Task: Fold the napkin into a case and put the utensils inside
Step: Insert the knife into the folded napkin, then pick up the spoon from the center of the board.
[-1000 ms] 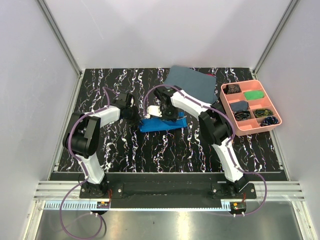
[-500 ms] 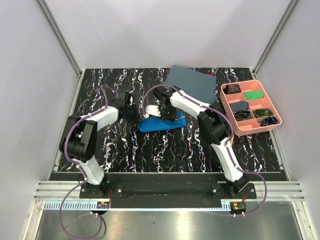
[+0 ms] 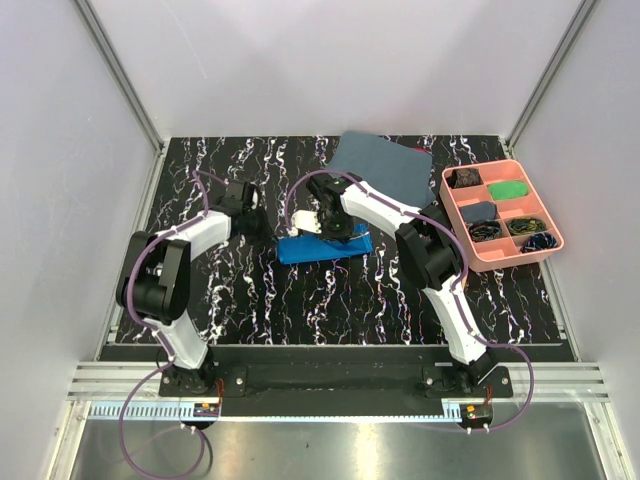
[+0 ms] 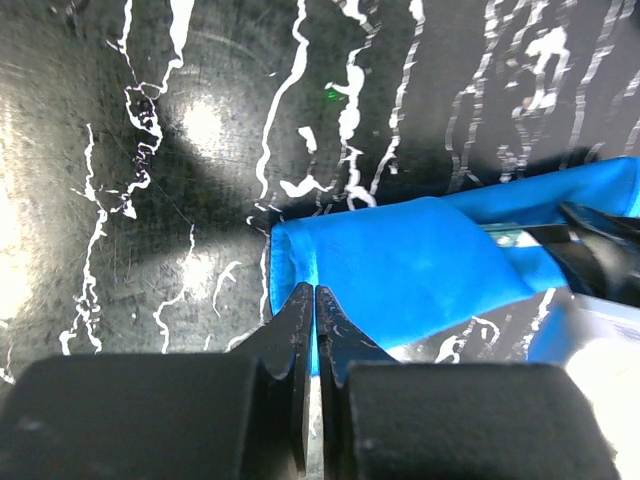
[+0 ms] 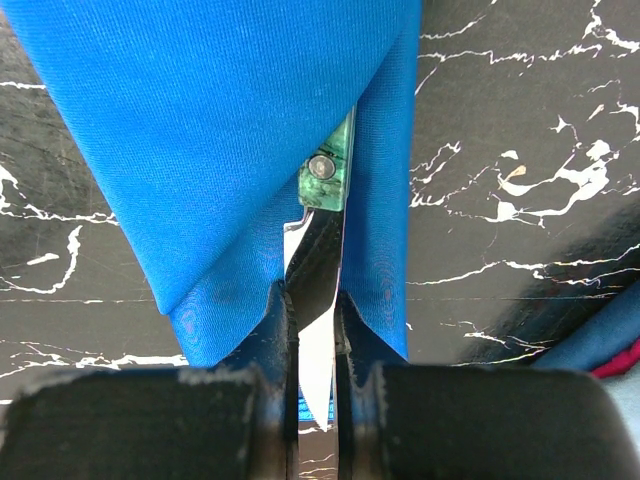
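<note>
The napkin lies folded as a narrow blue case on the black marbled table. My right gripper hovers over it. In the right wrist view the gripper is shut on the silvery blade of a utensil whose green handle slips between the folds of the case. Other utensils are hidden. My left gripper sits a little left of the case. In the left wrist view the left gripper is shut, its tips by the rounded left end of the case, with no cloth visibly pinched.
A dull grey-blue cloth lies at the back of the table behind the case. A pink compartment tray with small items stands at the right. Grey walls close in the table on three sides.
My left gripper has drawn back to the left and away from the case's left end. The right gripper and the case have hardly moved.
</note>
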`<state>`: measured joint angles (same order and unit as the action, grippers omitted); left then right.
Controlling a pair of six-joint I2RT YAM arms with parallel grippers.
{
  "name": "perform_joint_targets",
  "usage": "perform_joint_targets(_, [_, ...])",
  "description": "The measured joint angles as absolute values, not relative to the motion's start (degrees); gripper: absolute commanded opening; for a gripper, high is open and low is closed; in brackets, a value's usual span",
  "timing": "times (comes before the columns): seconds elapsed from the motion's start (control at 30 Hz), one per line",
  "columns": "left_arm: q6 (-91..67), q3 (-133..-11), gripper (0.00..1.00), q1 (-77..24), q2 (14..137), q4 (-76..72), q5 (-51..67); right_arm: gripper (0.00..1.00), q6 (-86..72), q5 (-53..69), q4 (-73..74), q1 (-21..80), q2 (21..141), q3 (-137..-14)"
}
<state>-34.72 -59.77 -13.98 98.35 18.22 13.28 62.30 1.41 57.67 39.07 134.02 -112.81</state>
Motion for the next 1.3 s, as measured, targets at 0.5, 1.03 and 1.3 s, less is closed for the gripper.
perform_joint_targets(0.5, [-34.59,-59.77,0.01,-14.57,101.47,18.15,13.26,0.24,62.17,2.70,56.84,39.33,134.30,-114.10])
perform_joint_targets(1.03, [-32.40,-60.49,0.22,-14.61,91.77,22.83,11.90,1.00,50.94,-0.91,50.70,38.15,121.30,-103.94])
perform_joint_targets(1.3, [-31.46,-60.71,0.23,-17.63,83.33,23.16,12.21,1.00,24.08,-10.13,47.13,32.18,98.94,-92.29])
